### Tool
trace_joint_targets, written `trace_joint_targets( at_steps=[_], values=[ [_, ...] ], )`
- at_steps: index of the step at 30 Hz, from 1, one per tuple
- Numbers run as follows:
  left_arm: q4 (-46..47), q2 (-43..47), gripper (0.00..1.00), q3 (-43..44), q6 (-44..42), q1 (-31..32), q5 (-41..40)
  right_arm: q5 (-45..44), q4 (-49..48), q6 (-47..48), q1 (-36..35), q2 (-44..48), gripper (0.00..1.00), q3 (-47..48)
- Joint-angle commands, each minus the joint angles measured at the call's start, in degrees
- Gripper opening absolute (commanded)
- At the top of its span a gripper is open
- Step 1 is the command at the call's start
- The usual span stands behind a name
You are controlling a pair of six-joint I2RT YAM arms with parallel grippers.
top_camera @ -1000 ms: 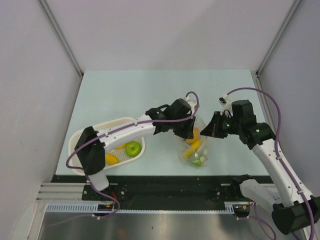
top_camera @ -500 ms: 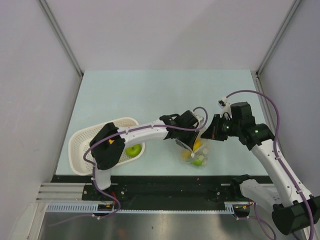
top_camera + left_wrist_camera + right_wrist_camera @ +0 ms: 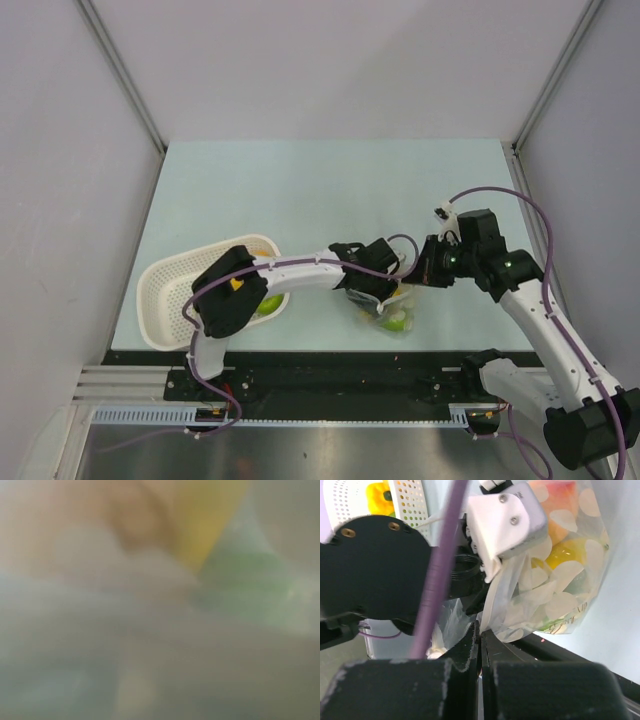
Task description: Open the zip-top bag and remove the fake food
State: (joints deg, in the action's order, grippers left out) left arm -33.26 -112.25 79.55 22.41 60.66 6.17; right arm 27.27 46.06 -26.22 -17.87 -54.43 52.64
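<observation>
Top external view, starting nearest me: the two arm bases sit bolted at the table's front edge. Just past the left base, a white perforated plastic basket rests on the pale blue table. A round green apple lies in it, partly under the left arm.

To the right of the basket, close to the front edge, lies the clear, crinkly plastic zip-top bag, with its mouth raised on the far side. Some of the fake food is inside the bag. From above it shows as a green piece with yellow and orange beside it.

The left gripper reaches across from the basket side and is pushed nose-first into the bag's mouth. Film covers its fingers, so I cannot tell whether they are spread or closed. Its own wrist view is only a blur of yellow and green behind foggy plastic.

The right gripper comes in from the other side. In the right wrist view its black fingers are pressed together on a fold of film at the bag's mouth, holding that edge up. Beyond them, behind film printed with white ovals, sit a peach-orange piece, a yellow one and something greenish. Farther off in that view is the basket, with a yellow piece in it.
</observation>
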Motion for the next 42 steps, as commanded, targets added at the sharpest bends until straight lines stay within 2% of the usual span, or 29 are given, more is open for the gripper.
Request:
trace_joint_targets(
  at_steps=[1, 3, 6, 10, 12, 13, 16, 21, 25, 33, 38, 42],
  values=[
    [-1.5, -3.0, 0.62, -0.8, -1.5, 1.3, -2.4, 0.1, -0.8, 0.6, 0.1, 1.2, 0.0, -0.2],
    [-1.2, -3.5, 0.6, -1.4, -1.5, 1.6, -2.8, 0.0, -0.8, 0.8, 0.1, 1.2, 0.0, -0.3],
    [-0.8, -1.8, 0.49, -2.0, -1.3, 1.7, -3.4, -0.4, -0.2, 1.5, 0.1, 1.3, 0.0, -0.3],
    [-4.0, 1.0, 0.27, 1.6, -2.0, 1.7, -4.4, -1.2, 0.2, 2.8, 0.1, 1.4, 0.0, -0.8],
    [-5.7, 1.7, 0.19, 4.8, -2.2, 1.7, -4.3, -1.7, 0.2, 3.7, 0.1, 1.4, 0.0, -1.7],
    [-6.8, 2.6, 0.11, 5.7, -2.2, 1.7, -3.6, -1.7, 0.1, 4.0, 0.0, 1.3, 0.0, -2.0],
    [-9.4, 3.7, 0.0, 9.8, -2.0, 1.6, -0.8, -1.5, -0.3, 4.2, 0.1, 1.4, 0.0, -3.3],
    [-13.4, 4.3, 0.0, 16.1, -0.4, 1.6, 3.7, -1.9, -0.9, 4.1, 0.0, 2.3, 0.0, -4.9],
    [-14.6, 4.7, 0.0, 18.9, 4.1, -0.4, 10.7, -1.6, -1.8, 3.6, -0.3, 2.8, 0.0, -5.4],
    [-8.8, 8.0, 0.0, 18.1, 12.5, -4.9, 18.3, -4.1, -1.3, 3.2, -1.9, 4.2, 0.0, -5.1],
    [-8.6, 10.1, 0.0, 17.9, 12.7, -5.1, 21.9, -9.3, 0.1, 1.6, -1.8, 5.0, 0.0, -4.4],
    [-9.8, 13.2, 0.0, 12.3, 10.9, -5.0, 27.2, -13.5, -0.4, -0.3, -1.6, 5.6, 0.0, -3.3]
  ],
)
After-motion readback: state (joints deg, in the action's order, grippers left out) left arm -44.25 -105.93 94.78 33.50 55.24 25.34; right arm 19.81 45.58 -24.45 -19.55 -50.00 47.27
